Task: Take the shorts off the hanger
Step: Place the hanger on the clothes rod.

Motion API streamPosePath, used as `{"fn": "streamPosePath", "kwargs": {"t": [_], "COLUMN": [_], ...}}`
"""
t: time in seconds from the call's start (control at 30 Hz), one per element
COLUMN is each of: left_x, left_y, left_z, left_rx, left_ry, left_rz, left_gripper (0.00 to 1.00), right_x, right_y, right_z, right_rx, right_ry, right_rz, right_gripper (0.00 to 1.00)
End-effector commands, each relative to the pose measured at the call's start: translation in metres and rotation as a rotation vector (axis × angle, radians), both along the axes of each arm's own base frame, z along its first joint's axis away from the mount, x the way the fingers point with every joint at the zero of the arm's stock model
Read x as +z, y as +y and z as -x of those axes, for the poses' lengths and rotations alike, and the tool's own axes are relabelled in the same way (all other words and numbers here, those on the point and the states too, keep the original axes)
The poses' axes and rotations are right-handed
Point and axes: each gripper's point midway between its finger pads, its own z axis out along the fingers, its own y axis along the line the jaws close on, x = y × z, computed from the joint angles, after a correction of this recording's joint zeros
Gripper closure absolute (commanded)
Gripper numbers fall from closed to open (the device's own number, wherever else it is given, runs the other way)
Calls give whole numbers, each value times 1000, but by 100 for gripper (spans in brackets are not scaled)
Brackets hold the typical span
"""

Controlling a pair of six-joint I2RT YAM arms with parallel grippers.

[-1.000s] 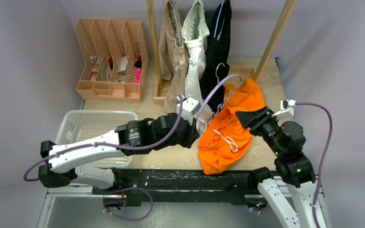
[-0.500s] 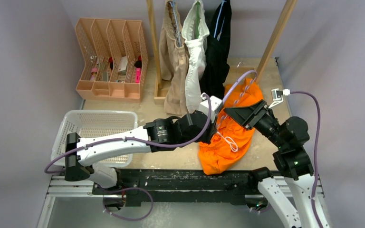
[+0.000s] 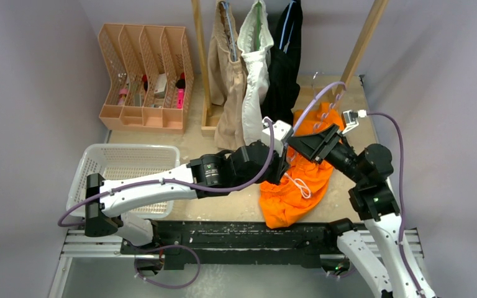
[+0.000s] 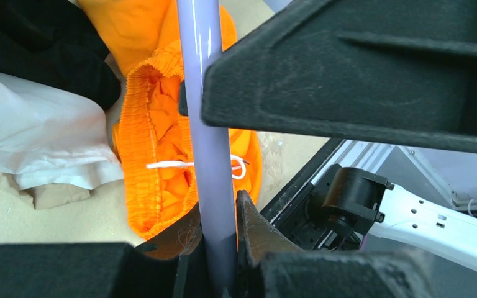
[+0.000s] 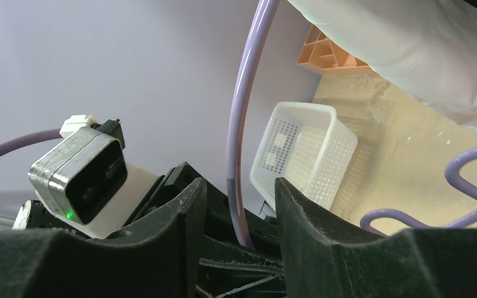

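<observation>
You're in a robot lab test cell, not a home. Plain grey walls (image 3: 31, 74) box in a small wooden counter (image 3: 189, 139). Left arm (image 3: 136, 189) and right arm (image 3: 379, 205) bolted to a black rail (image 3: 236, 236). Staged props: wooden garment rack (image 3: 360, 46), peach file organizer (image 3: 143, 74), white plastic basket (image 3: 127, 152).

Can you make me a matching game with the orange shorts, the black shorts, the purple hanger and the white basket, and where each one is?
Things:
1. orange shorts
2. black shorts
3. purple hanger
4. white basket

Where:
A. hanging on the wooden rack
B. clamped in the left gripper
C. heaped on the table
D. at the table's left side

Pairs: 1-C, 2-A, 3-B, 4-D
</observation>
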Motion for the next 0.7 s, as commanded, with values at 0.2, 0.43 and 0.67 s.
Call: {"fn": "streamPosePath", "kwargs": {"t": [0.2, 0.43, 0.67], "left_x": [64, 58, 34], "left_y": [-14, -1, 9], "left_z": [-2, 1, 13], "left_rx": [-15, 0, -47], "left_ry": [-58, -45, -13], "left_rz": [178, 177, 145], "left_gripper": [100, 71, 62], "right_x": [11, 10, 22], "right_y": [9, 4, 4], "right_z": [1, -8, -18], "right_rx": [75, 15, -2], "right_ry": [-75, -16, -18], "right_rz": [8, -3, -47], "right_gripper": [74, 99, 100]}}
